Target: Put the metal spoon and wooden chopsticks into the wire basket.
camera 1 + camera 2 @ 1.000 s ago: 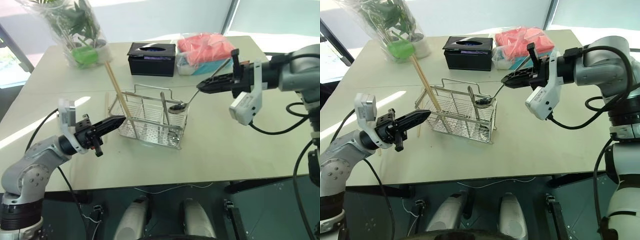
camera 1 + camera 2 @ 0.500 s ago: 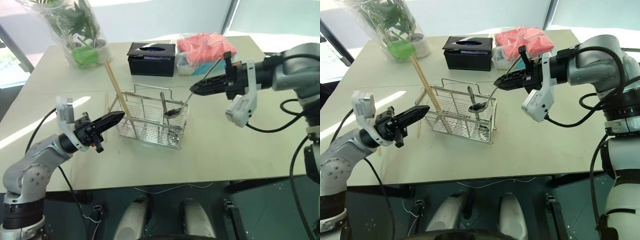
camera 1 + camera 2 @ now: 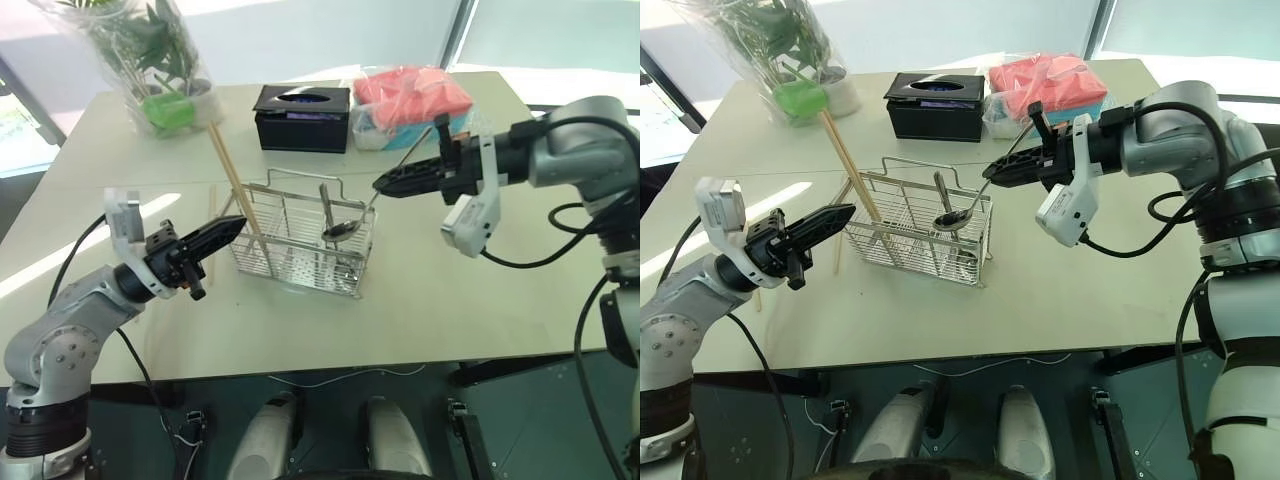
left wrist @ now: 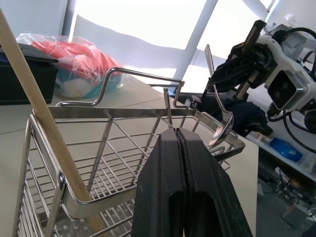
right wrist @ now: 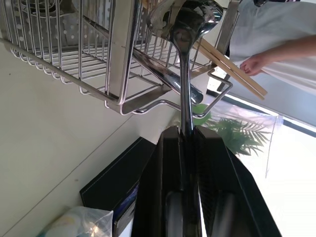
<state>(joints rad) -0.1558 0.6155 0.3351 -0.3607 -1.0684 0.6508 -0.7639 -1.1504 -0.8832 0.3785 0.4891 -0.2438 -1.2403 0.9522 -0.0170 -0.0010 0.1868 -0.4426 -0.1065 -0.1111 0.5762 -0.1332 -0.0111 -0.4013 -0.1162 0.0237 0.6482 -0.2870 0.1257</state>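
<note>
Right wrist view showed the right claw point(image 5: 183, 143) pinching the metal spoon point(image 5: 186, 59) by its handle between 2 black fingers, the bowl hanging just above the rim of the wire basket point(image 3: 300, 245) at its right end. Across the basket, the left claw point(image 3: 222, 234) was pressed together and empty, its tip near the basket's left wall. At least 1 of the wooden chopsticks point(image 3: 235, 185) leaned in the left compartment. Basket stood mid tabletop point(image 3: 420, 290). Judged best: lower the bowl inside the rim, tilt the handle more upright, then release so it drops cleanly.
</note>
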